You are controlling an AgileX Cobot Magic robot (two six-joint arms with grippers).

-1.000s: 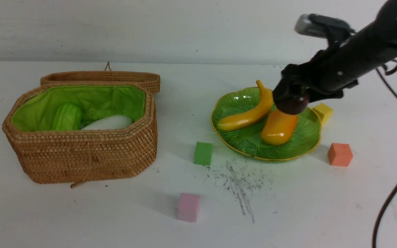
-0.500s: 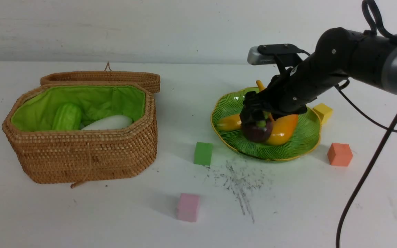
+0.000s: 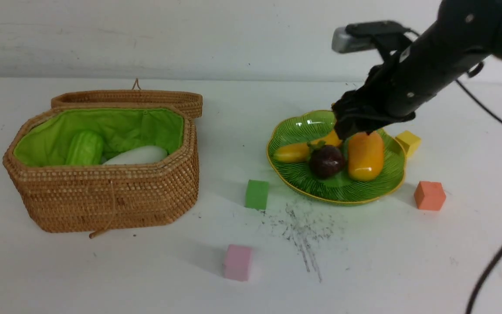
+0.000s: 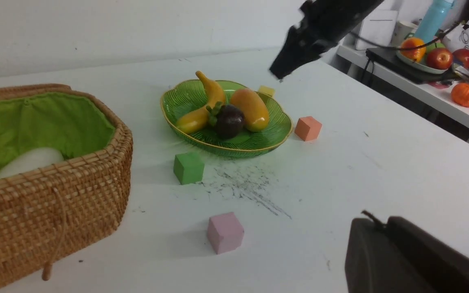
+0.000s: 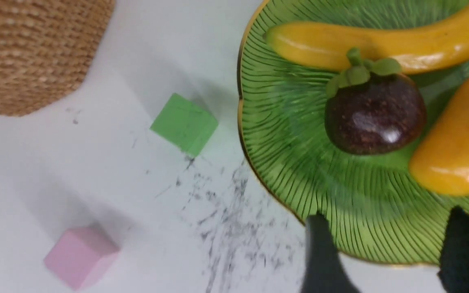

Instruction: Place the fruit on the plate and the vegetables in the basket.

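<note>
We see the right end effector (image 5: 385, 252) spread open and empty above the plate (image 3: 296, 176), where mangosteen (image 3: 326, 160), banana (image 3: 296, 151) and mango (image 3: 365, 155) lie nestled together; cucumber (image 3: 85, 148) and radish (image 3: 135, 155) sit in the basket (image 3: 103, 200). The left end effector is shut. No writing is legible.

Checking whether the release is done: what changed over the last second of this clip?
The right gripper carried the dark purple mangosteen down onto the ribbed green glass plate, let go and rose away open. The plump orange-yellow mango got nudged more upright. The yellow banana, wicker basket and foam cubes stayed put.
</note>
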